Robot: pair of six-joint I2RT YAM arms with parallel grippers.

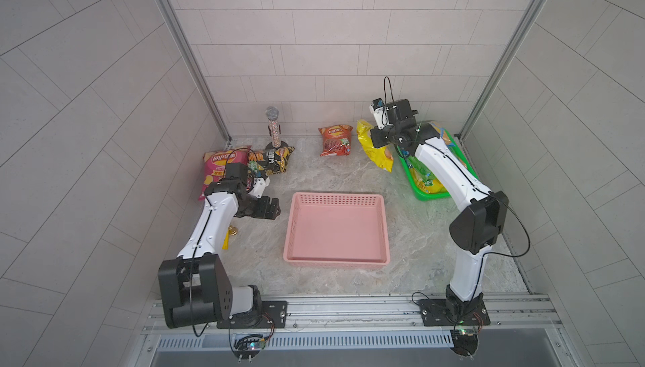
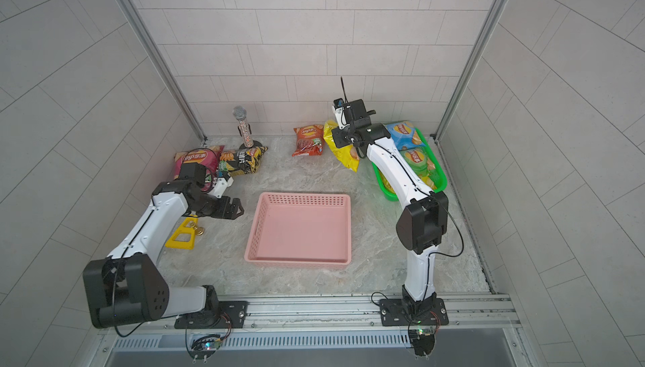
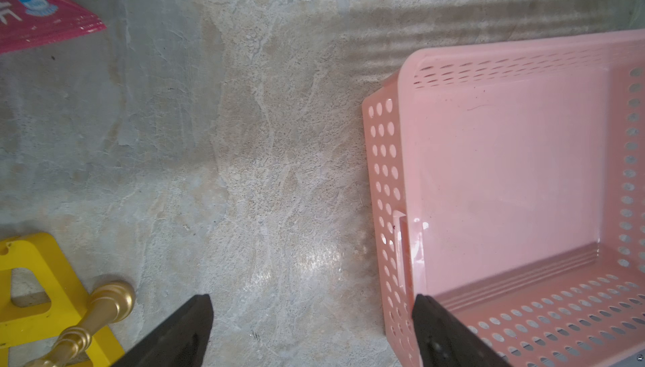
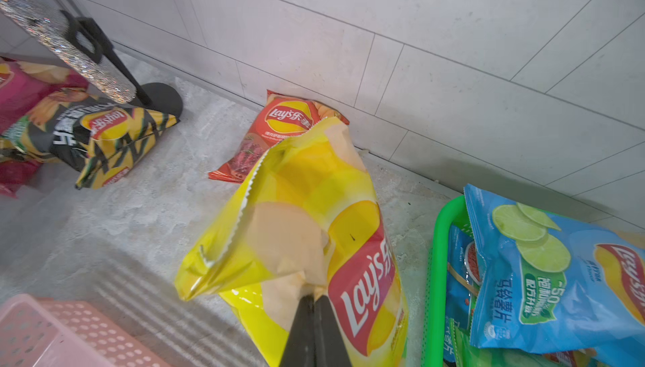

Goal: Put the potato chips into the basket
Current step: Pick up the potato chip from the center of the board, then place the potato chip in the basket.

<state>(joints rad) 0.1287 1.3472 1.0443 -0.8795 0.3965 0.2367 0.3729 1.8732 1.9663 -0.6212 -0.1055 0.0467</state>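
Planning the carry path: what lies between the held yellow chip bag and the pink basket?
Nothing: both top views show only bare marble tabletop between the yellow bag and the pink basket.

The left arm (image 1: 223, 222) and right arm (image 1: 443, 163) share white link shells, black joint housings, thin black cables (image 1: 528, 239) and black screwed base plates (image 1: 275, 311).

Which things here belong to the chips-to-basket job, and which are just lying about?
Job: pink perforated plastic basket; yellow glossy chip bag, held by right end effector; red bag; magenta bag; black-and-yellow bag; blue bag; green bag.
Lying about: glittery microphone on stand; yellow plastic frame with gold handle; green plastic tray.
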